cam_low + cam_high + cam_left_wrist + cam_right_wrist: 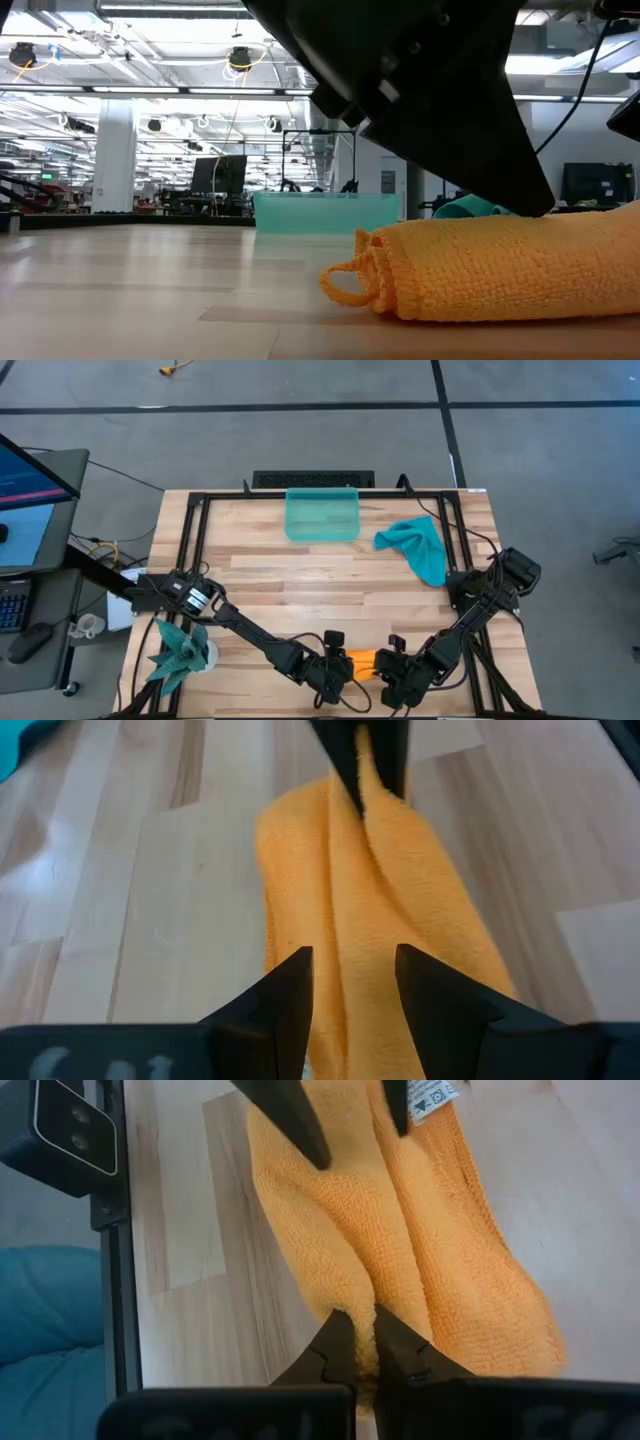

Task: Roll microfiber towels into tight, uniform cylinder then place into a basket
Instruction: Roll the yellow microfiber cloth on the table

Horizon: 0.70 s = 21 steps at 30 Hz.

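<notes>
The orange towel (362, 659) lies bunched lengthwise on the table near its near edge, between my two grippers; it also shows in the low view (500, 265). My left gripper (355, 985) is at its left end, fingers part open just over the towel. My right gripper (366, 1350) is at its right end, shut on a thin ridge. The teal-blue towel (417, 546) lies crumpled at the far right. The sea-green basket (322, 515) stands at the far middle. My left gripper has its two fingers part open just over the orange towel at the towel's left end. The fingers slant down from the left, along the towel. The towel rests on the table. My right gripper pinches a narrow raised ridge (362, 1315) of the orange towel between its two fingers at the towel's right end. The fingers slant down from the right, along the towel. The rest of the towel lies on the table.
A black metal frame (195, 520) runs round the table top. A spiky teal plant (180, 650) stands at the near left. Bare wood lies between the orange towel and the basket. A desk with a monitor (25, 480) is off to the left.
</notes>
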Available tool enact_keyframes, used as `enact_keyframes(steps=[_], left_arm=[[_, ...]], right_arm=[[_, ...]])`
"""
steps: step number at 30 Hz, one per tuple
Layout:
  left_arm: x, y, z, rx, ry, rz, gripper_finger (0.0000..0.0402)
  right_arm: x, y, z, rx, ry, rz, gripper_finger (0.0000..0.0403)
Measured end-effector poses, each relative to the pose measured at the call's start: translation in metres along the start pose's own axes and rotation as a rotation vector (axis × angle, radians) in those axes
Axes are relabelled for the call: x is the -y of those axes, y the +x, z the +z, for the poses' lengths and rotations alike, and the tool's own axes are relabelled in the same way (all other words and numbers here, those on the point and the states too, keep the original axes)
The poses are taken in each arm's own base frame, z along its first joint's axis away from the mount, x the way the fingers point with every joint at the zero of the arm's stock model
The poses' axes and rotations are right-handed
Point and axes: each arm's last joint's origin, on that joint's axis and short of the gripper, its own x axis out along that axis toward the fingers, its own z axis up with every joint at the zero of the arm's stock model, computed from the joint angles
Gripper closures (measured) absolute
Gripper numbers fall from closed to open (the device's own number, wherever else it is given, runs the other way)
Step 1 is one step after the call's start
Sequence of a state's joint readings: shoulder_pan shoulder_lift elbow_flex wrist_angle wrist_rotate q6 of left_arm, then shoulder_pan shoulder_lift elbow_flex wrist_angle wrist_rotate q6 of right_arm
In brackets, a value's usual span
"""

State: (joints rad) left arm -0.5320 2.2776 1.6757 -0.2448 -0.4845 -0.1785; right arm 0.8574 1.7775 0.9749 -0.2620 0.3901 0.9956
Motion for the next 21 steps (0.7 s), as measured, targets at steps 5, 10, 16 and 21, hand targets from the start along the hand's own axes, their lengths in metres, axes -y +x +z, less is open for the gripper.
enact_keyframes(steps=[5, 10, 16, 21], left_arm=[[-0.002, 0.006, -0.010, -0.003, -0.041, -0.009, 0.0264], [-0.002, 0.006, -0.010, -0.007, -0.071, -0.011, 0.0264], [-0.001, 0.006, -0.011, -0.024, -0.109, -0.037, 0.0264], [-0.003, 0.006, -0.012, -0.025, -0.115, -0.022, 0.0268]], right_arm=[[0.000, 0.000, 0.000, 0.000, 0.000, -0.001, 0.0378], [0.000, 0.000, 0.000, 0.000, -0.005, -0.001, 0.0381], [0.000, 0.000, 0.000, 0.001, -0.008, -0.002, 0.0380], [0.000, 0.000, 0.000, 0.001, -0.008, -0.003, 0.0381]])
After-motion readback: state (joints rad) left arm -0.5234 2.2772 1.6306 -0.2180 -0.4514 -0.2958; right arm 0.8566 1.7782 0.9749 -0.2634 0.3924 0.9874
